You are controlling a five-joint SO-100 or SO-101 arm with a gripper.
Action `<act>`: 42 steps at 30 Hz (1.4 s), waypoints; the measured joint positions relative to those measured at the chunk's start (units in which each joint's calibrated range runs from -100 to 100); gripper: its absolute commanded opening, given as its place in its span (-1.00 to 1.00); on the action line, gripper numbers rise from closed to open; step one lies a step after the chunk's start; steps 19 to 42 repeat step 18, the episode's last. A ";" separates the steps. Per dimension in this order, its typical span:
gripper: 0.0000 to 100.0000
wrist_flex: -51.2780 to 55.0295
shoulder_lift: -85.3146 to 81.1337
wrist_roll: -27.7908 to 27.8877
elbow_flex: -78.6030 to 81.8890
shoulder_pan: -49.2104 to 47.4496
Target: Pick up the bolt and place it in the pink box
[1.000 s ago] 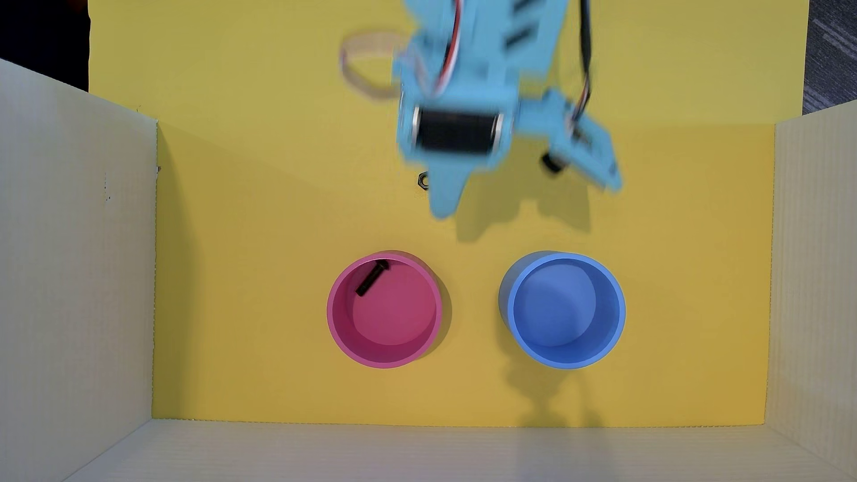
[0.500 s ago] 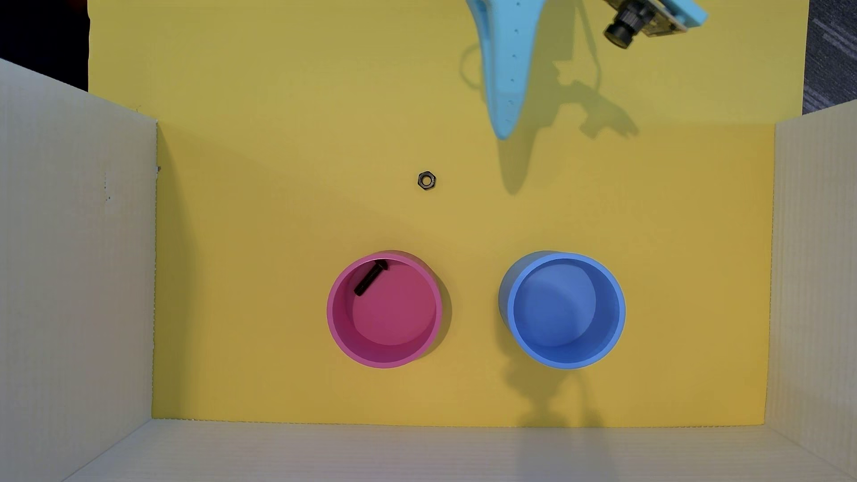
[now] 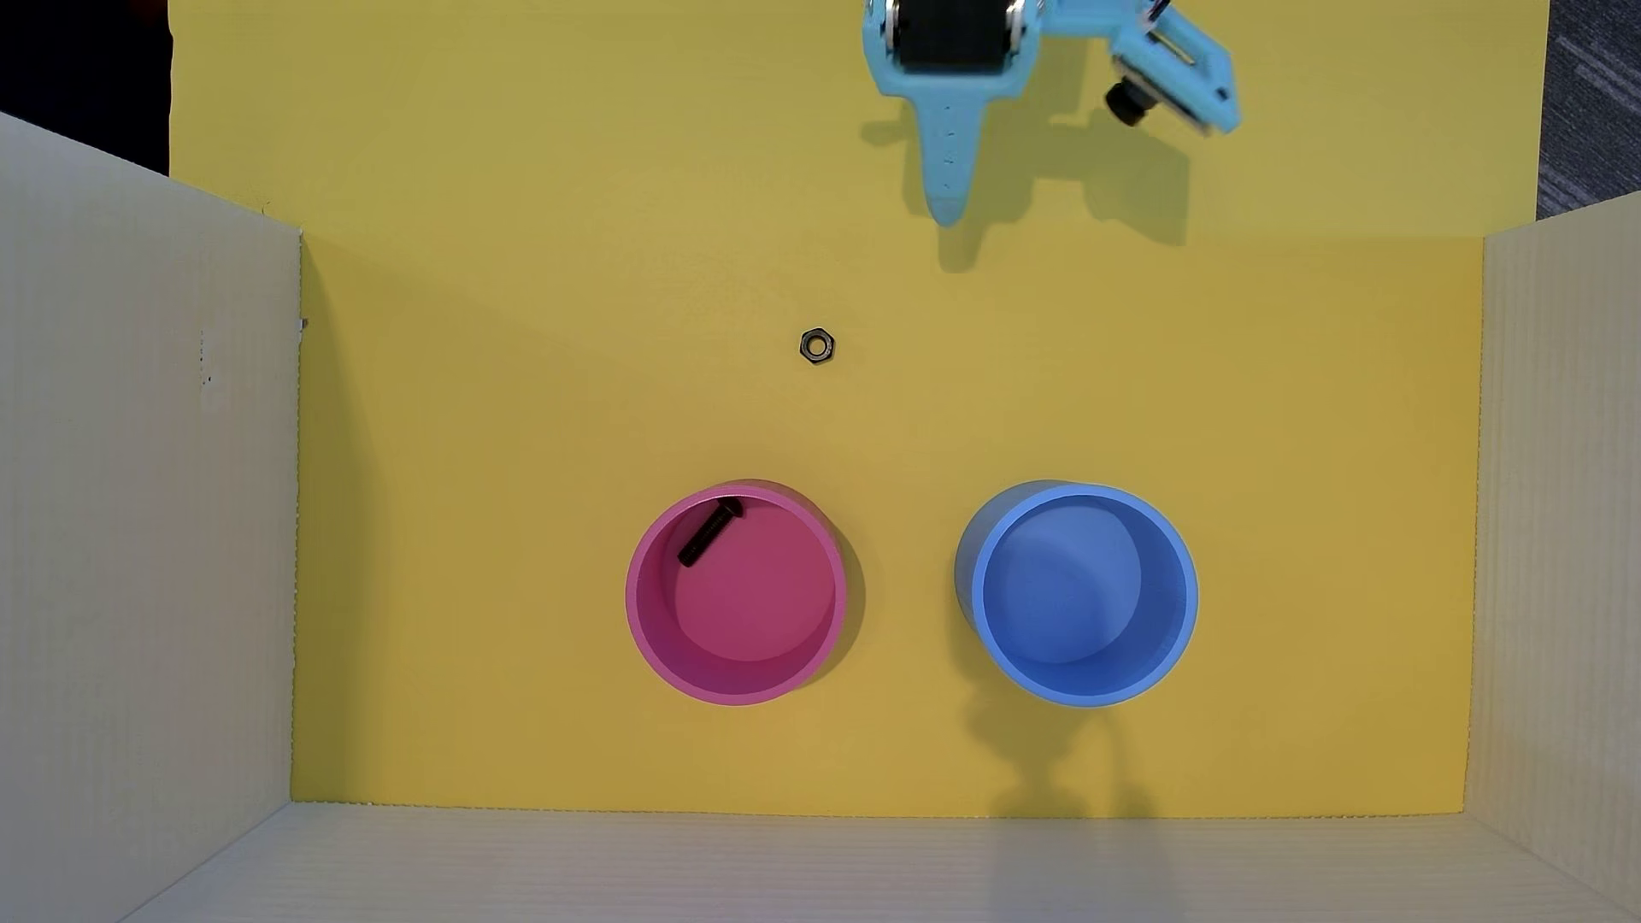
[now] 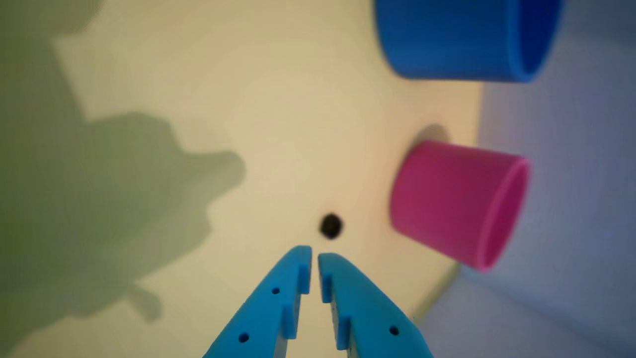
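The small black bolt [image 3: 709,532] lies inside the pink box [image 3: 641,621], at its upper left in the overhead view, slanted against the wall. In the wrist view the pink box [image 4: 447,199] shows from the side at the right, and the bolt is hidden inside it. My light blue gripper [image 3: 946,213] is at the top of the overhead view, far from the box. In the wrist view the gripper [image 4: 314,254] enters from the bottom with its fingers nearly together and nothing between them.
A small dark hexagonal nut [image 3: 816,345] lies on the yellow floor between gripper and tubs; it also shows in the wrist view [image 4: 331,225]. A blue round tub [image 3: 1181,612] stands to the right of the pink one. White corrugated walls [image 3: 142,532] enclose three sides.
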 measured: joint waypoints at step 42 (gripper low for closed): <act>-0.96 0.43 -0.17 -0.05 4.32 0.07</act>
